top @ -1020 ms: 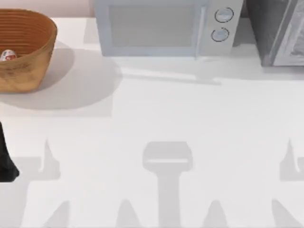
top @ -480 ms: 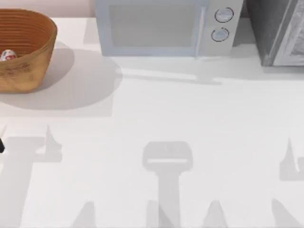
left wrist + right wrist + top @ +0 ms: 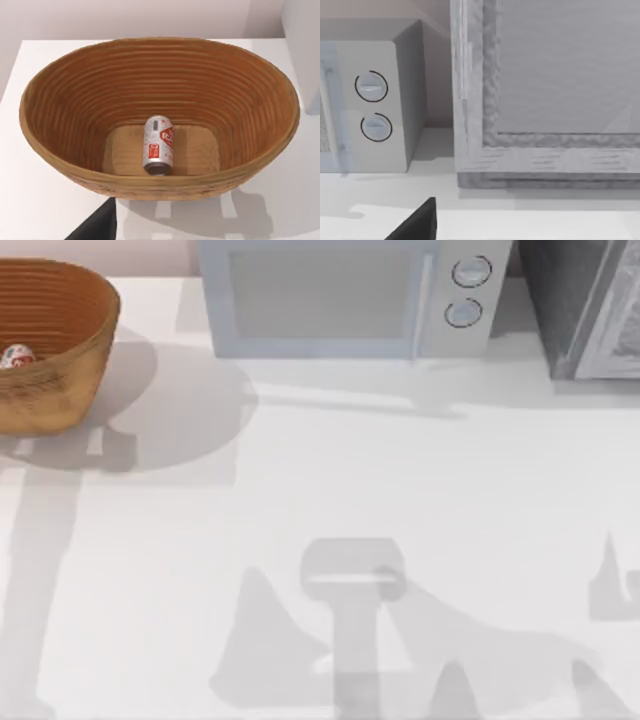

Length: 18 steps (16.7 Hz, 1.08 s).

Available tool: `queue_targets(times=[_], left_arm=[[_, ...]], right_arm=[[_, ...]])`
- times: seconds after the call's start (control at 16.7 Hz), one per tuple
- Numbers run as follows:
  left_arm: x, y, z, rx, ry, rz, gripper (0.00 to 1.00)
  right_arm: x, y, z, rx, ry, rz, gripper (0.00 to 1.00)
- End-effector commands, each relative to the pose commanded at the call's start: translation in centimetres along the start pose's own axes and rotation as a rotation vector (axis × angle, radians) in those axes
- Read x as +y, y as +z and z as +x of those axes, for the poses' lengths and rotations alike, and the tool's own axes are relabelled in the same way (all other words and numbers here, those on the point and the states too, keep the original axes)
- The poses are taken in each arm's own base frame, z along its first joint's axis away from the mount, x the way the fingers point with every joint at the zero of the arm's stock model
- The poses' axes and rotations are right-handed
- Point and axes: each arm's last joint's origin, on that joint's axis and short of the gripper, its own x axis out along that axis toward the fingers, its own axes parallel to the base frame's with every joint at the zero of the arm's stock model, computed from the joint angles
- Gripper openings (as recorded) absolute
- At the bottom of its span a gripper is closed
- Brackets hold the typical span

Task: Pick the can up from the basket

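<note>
step: approach; left gripper [image 3: 97, 226] in front of the basket [image 3: 45, 150], finger state unclear
next: descend onto the lying can [image 3: 158, 144]

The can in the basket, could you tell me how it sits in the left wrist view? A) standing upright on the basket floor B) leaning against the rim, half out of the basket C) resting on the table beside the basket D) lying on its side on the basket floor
D: the can lies on its side on the flat floor of the basket, one round end facing the camera.
</note>
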Motion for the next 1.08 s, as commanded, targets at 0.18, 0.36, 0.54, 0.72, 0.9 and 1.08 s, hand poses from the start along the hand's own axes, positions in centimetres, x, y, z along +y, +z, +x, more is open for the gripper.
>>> queue_targets(times=[0.18,0.36,0.54,0.72,0.9,1.08], left_arm=[[1.1,5.2,4.6,0.176,-0.013,-0.001,1.0],[2.3,8.5,10.7,0.351,-0.033,-0.006,1.0],[3.5,9.4,17.4,0.516,-0.058,-0.016,1.0],[4.5,8.3,23.6,0.663,-0.085,-0.028,1.0],[5.1,5.9,28.4,0.781,-0.109,-0.041,1.0],[5.6,3.4,31.5,0.865,-0.126,-0.053,1.0]], right_arm=[[0.0,0.0,0.0,0.0,0.0,0.0,1.0],[0.0,0.0,0.0,0.0,0.0,0.0,1.0],[0.0,0.0,0.0,0.0,0.0,0.0,1.0],[0.0,0.0,0.0,0.0,0.0,0.0,1.0],[0.0,0.0,0.0,0.0,0.0,0.0,1.0],[0.0,0.0,0.0,0.0,0.0,0.0,1.0]])
